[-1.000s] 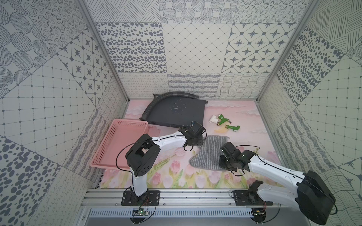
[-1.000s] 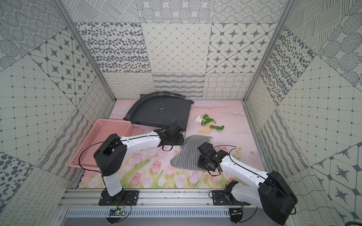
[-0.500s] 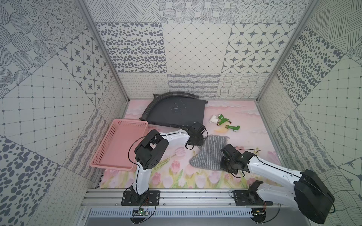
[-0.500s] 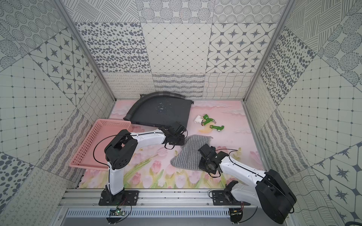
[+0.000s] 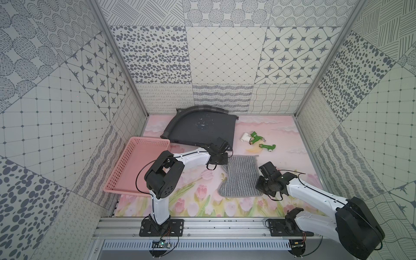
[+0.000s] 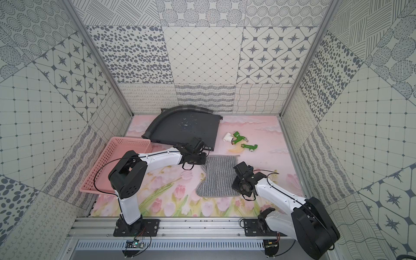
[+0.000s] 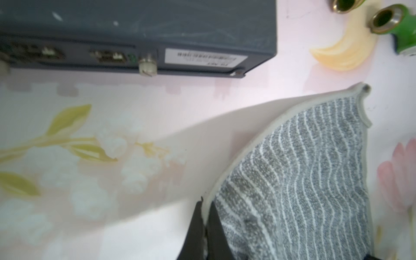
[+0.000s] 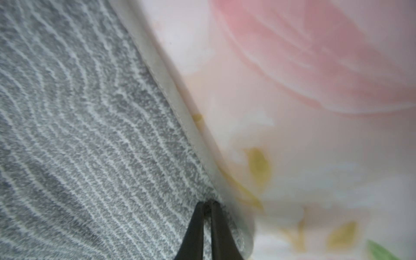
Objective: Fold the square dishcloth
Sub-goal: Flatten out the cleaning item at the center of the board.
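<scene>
Cloth: grey dishcloth [image 5: 242, 177] with thin whitish stripes and a pale hem is lying on the flowered surface [image 5: 195, 202] between both arms, near the dark box [image 5: 202, 130].
Left claw [image 7: 206, 216]: gripping the hem at the far left corner, which is arching up.
Right claw [image 8: 208, 206]: gripping the near right edge.
Wrist views: showing both pinches close up; both top views are hiding them behind the arms.

A robot test booth in a lab: grey-patterned white wall panels [image 5: 225, 56] enclose a pink floral tabletop mat [image 5: 195, 198] behind a ribbed aluminium mounting rail [image 5: 225, 226].
</scene>
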`<state>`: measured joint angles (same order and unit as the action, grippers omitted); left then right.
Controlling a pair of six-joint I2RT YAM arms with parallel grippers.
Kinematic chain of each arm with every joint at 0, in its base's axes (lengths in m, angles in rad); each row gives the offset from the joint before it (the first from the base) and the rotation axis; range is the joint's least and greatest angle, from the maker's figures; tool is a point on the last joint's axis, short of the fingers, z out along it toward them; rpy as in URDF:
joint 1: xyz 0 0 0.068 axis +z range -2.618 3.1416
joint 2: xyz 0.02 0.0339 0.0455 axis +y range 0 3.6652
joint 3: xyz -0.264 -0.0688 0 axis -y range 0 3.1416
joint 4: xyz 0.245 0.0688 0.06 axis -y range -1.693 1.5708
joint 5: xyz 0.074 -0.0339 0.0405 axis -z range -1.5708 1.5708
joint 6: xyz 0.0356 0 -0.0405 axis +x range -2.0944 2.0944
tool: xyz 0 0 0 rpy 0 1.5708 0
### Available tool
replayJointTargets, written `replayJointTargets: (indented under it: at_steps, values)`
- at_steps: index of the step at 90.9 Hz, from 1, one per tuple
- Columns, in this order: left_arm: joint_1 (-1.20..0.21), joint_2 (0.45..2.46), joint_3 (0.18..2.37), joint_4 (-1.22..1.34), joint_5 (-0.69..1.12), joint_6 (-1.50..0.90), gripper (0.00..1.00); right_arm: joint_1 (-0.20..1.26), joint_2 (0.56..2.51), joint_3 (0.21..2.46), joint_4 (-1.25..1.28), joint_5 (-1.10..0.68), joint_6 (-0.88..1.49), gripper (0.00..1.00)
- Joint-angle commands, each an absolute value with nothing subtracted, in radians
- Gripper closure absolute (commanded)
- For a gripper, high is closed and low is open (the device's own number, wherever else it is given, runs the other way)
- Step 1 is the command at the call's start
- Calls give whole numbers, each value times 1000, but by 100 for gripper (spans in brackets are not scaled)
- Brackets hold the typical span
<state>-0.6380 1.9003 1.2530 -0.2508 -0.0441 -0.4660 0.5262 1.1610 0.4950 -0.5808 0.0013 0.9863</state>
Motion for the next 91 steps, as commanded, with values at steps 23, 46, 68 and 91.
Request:
replayJointTargets:
  at_steps: [23, 46, 68, 91]
  values:
    - [-607, 1888, 1394, -401, -67, -20, 93, 479, 1225, 615, -661, 78, 836, 86]
    - [-590, 1926, 1441, -473, -54, -32, 54, 460, 1208, 755, -692, 74, 733, 70]
    - [-588, 1914, 1423, -462, -83, -116, 27, 392, 1298, 943, -711, 125, 622, 61]
    - [-538, 1907, 1375, -463, -34, -266, 33, 323, 1473, 1098, -700, 156, 524, 55]
